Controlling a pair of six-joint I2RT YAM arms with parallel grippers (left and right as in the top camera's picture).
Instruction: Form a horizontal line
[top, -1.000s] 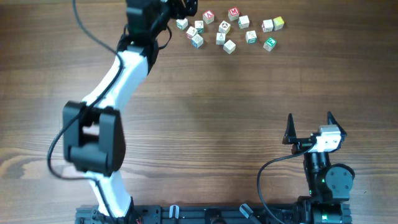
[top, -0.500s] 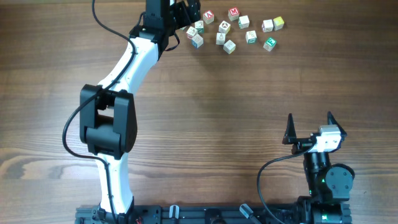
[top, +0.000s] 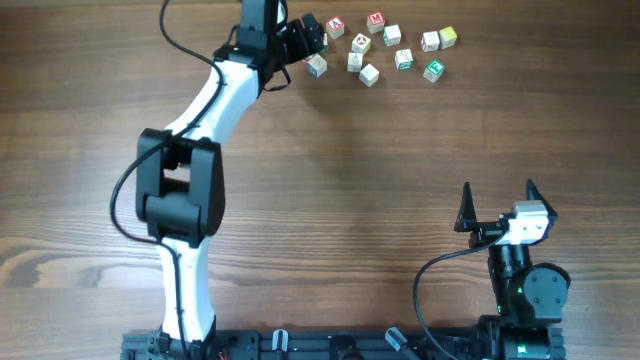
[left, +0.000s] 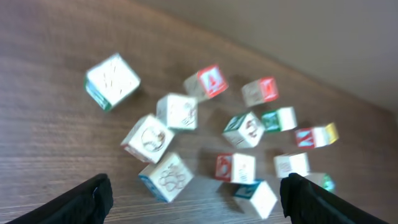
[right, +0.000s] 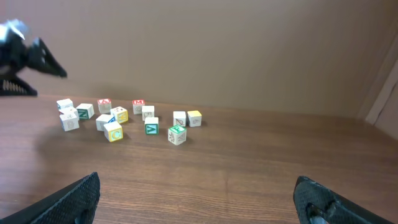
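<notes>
Several small whitish letter cubes (top: 375, 45) lie loose and apart at the far edge of the table; no touching row shows among them. My left gripper (top: 308, 33) is open and empty over the left end of the scatter, hiding a few cubes there. In the left wrist view its jaws (left: 196, 202) are spread wide, with a blue-edged cube (left: 165, 177) between and just ahead of them and a red-faced cube (left: 207, 82) further off. My right gripper (top: 498, 192) is open and empty at the near right, far from the cubes (right: 124, 118).
The table is brown wood (top: 400, 150). A beige wall (right: 217, 50) rises just behind the cubes. The left arm (top: 200, 120) stretches diagonally across the left half of the table. The left gripper also shows in the right wrist view (right: 28, 62).
My left arm has come down, bringing its open gripper over the left end of the cube scatter. The right arm has not moved.
</notes>
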